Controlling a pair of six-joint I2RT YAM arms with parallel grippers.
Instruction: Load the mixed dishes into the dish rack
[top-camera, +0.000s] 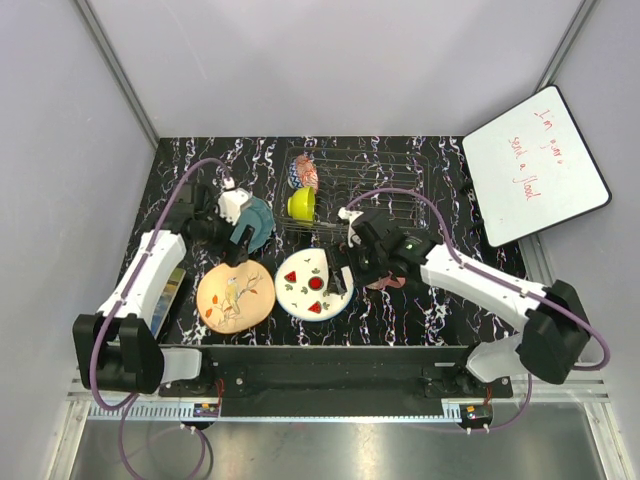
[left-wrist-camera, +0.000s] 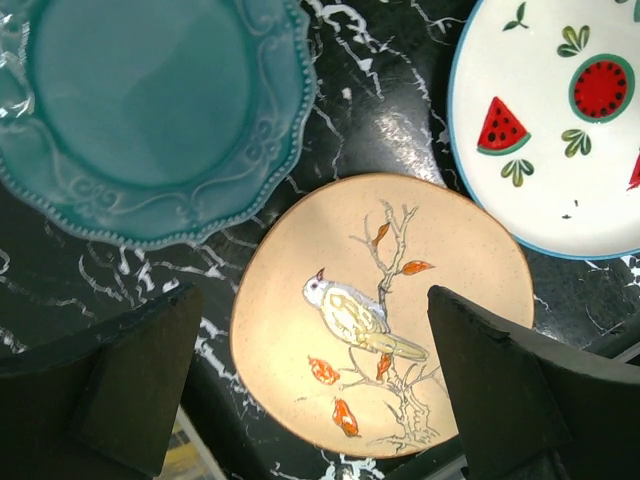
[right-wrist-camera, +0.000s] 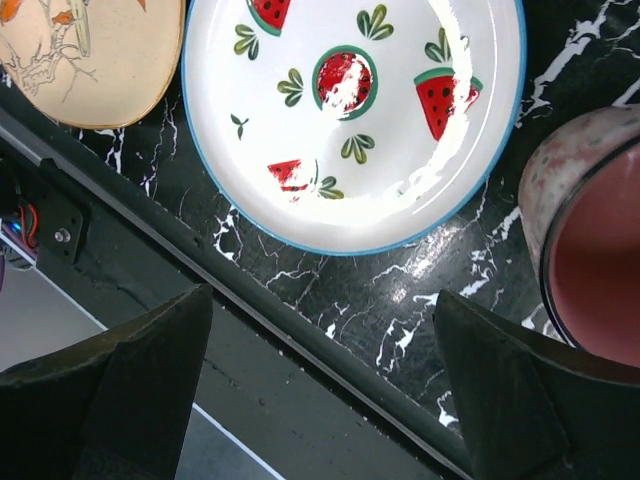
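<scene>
- The table (top-camera: 455, 300) is black with white marble veining, and plain grey walls close it in on three sides.
- A white board (top-camera: 535, 165) with red writing lies tilted at the far right corner. A blue-green book (top-camera: 172, 292) sits at the left edge beside the left arm.
- The dish rack (top-camera: 375, 190) stands at the far middle of the table, with its long axis running left to right.
- In the rack's left end are the red patterned bowl (top-camera: 306, 172) and, nearer, the lime-yellow bowl (top-camera: 302, 204).
- The teal plate (left-wrist-camera: 140, 110) lies flat just left of the rack.
- The peach floral plate (left-wrist-camera: 380, 310) and the white plate with red slices (right-wrist-camera: 350, 110) lie flat, face up, side by side near the front edge.
- The pink mug (right-wrist-camera: 590, 250) stands mouth up just right of the white plate, under the right arm.
- The left gripper (left-wrist-camera: 315, 375) hangs over the peach floral plate, jaws wide apart and holding nothing.
- The right gripper (right-wrist-camera: 320, 385) hangs over the right edge of the white plate, jaws likewise spread and holding nothing.
</scene>
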